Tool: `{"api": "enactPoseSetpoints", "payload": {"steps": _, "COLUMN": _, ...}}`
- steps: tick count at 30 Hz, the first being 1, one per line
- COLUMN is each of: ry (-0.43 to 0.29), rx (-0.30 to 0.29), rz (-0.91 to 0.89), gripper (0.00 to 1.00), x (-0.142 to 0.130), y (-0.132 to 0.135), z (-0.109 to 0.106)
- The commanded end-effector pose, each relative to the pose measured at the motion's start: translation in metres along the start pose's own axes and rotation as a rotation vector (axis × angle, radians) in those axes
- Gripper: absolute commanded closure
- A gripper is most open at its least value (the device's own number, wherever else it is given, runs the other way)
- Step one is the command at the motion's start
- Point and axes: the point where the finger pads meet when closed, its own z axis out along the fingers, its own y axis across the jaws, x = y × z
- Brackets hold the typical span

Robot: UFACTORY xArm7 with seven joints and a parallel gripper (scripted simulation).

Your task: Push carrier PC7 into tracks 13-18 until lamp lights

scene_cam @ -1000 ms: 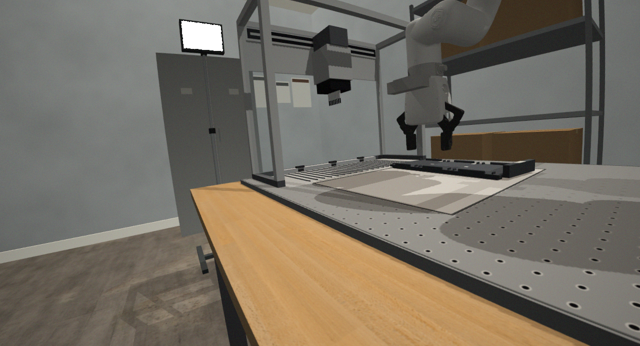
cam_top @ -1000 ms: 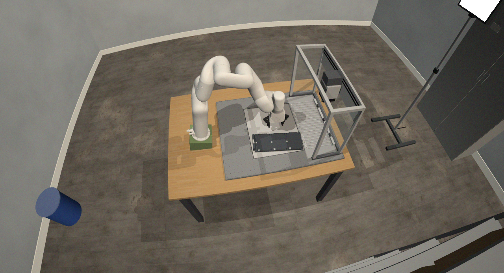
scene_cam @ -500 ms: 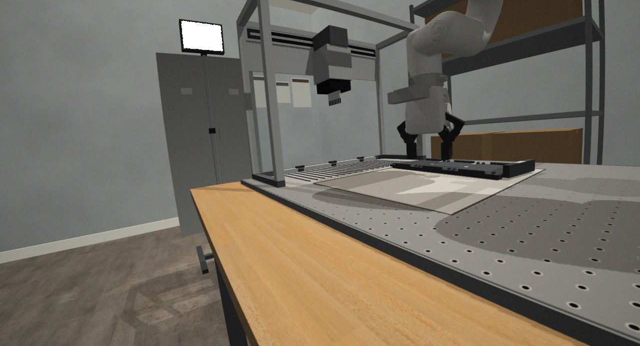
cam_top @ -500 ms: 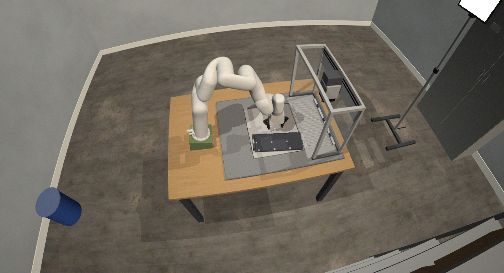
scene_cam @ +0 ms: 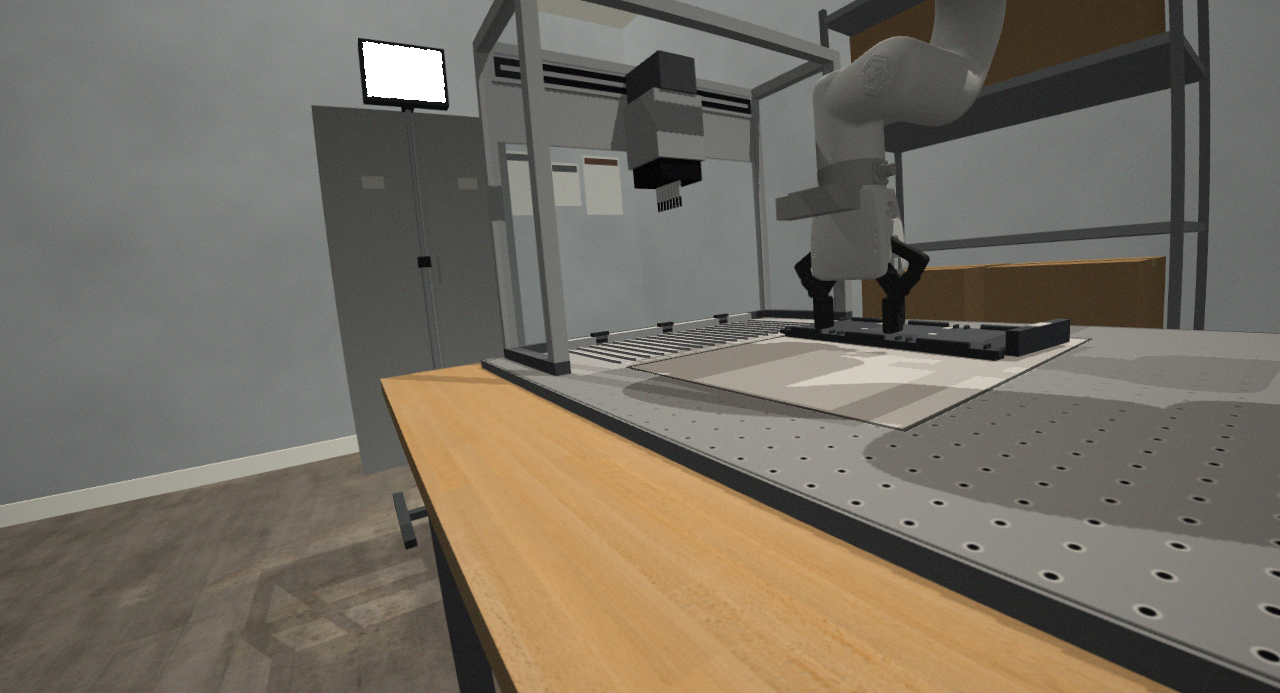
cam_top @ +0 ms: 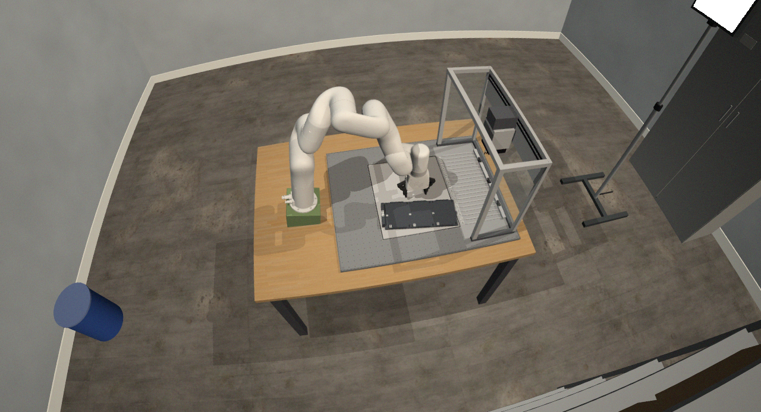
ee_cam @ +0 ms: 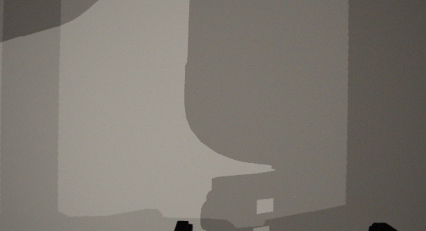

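Note:
Carrier PC7 (cam_top: 419, 214) is a flat dark plate lying on a pale mat (cam_top: 409, 194), in front of the near end of the loading rails (cam_top: 475, 185). Its raised handle block (scene_cam: 1036, 333) faces the arm's base. My gripper (cam_top: 415, 190) is open and empty. It points straight down, with its fingertips low over the mat beside the carrier's long side. In the side view the gripper (scene_cam: 850, 320) stands in front of the carrier (scene_cam: 921, 336), and I cannot tell whether they touch. The wrist view shows only mat, shadows and my two fingertips; the carrier is out of its sight.
A grey gantry frame (cam_top: 491, 143) with a hanging dark head (scene_cam: 662, 143) stands over the rails (scene_cam: 680, 335). The mat lies on a perforated grey plate (cam_top: 367, 249) on a wooden table. The arm's green base (cam_top: 303, 213) is at the table's left.

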Motion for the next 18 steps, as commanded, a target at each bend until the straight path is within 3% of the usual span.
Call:
{"api": "enactPoseSetpoints", "payload": {"steps": 1, "ry": 0.0, "rx": -0.004, "rz": 0.0, "gripper": 0.0, "x": -0.0001, "y": 0.0016, "z": -0.0011}}
{"api": "enactPoseSetpoints", "payload": {"steps": 18, "ry": 0.0, "rx": -0.004, "rz": 0.0, "gripper": 0.0, "x": 0.0, "y": 0.0016, "z": 0.0081}}
